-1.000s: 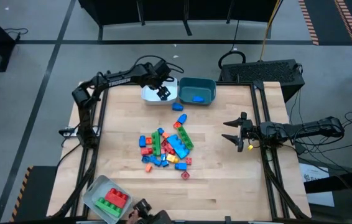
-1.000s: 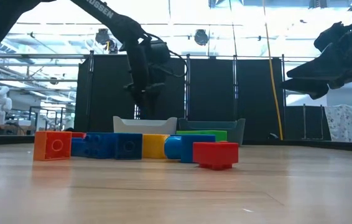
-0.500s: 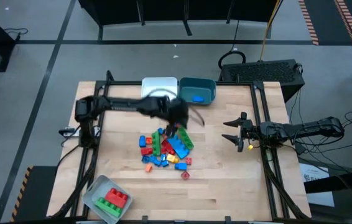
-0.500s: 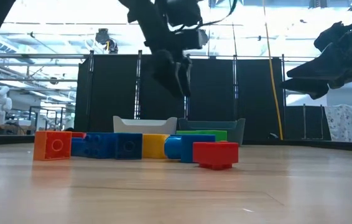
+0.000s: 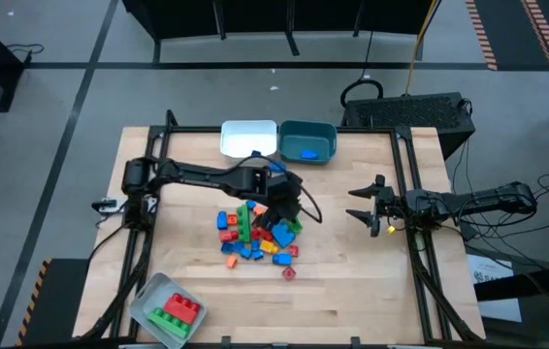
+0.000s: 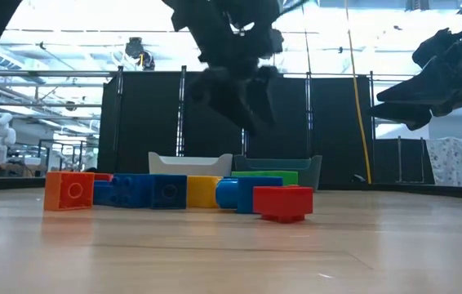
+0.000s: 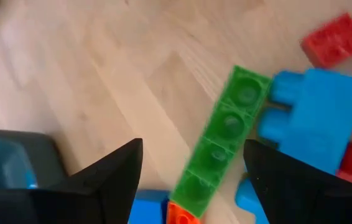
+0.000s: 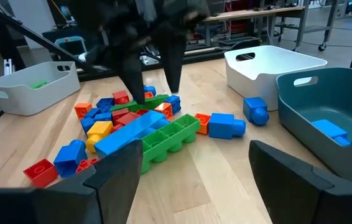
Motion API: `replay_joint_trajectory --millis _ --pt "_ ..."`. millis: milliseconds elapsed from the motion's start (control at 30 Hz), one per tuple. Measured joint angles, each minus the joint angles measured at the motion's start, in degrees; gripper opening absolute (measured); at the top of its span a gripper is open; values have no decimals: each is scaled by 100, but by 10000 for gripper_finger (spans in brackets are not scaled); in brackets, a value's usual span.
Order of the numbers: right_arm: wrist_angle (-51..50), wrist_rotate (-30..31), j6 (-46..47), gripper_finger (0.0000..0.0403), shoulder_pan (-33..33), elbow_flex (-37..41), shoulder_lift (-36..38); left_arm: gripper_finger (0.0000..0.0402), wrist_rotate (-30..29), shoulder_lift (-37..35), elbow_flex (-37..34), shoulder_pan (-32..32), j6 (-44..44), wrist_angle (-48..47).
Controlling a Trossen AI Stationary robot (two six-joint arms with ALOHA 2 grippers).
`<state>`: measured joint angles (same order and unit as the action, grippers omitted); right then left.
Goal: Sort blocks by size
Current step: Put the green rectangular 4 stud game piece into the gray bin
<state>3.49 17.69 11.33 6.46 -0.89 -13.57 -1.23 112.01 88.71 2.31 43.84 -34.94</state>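
The blocks (image 5: 258, 233) lie in a loose pile on the wooden table's middle: blue, green, red, orange and yellow bricks (image 8: 132, 127). My left gripper (image 5: 276, 208) hangs open over the pile's far right part, pointing steeply down and clear of the bricks (image 6: 250, 121). In the left wrist view a long green bar (image 7: 226, 143) lies on the table below the gap between its fingers (image 7: 191, 180), beside a large blue brick (image 7: 325, 112). My right gripper (image 5: 360, 206) waits open at the table's right edge.
A white bin (image 5: 250, 139) and a teal bin (image 5: 321, 131) holding a blue brick stand at the far edge. A clear-grey bin (image 5: 148, 302) with green and red bricks sits at the near left corner. Two blue bricks (image 8: 226, 124) lie between pile and bins.
My left gripper has swung from above the white bin toward the table's near side and right, ending over the pile. It rolled about its own axis on the way. The blocks have not moved.
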Motion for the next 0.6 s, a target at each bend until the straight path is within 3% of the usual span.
replay_joint_trajectory --millis 233,600 --pt "0 0 0 279 0 0 -33 278 -158 530 11 2 756 45" --pt "2 2 0 279 -2 0 -218 265 -266 1079 44 349 1211 116"
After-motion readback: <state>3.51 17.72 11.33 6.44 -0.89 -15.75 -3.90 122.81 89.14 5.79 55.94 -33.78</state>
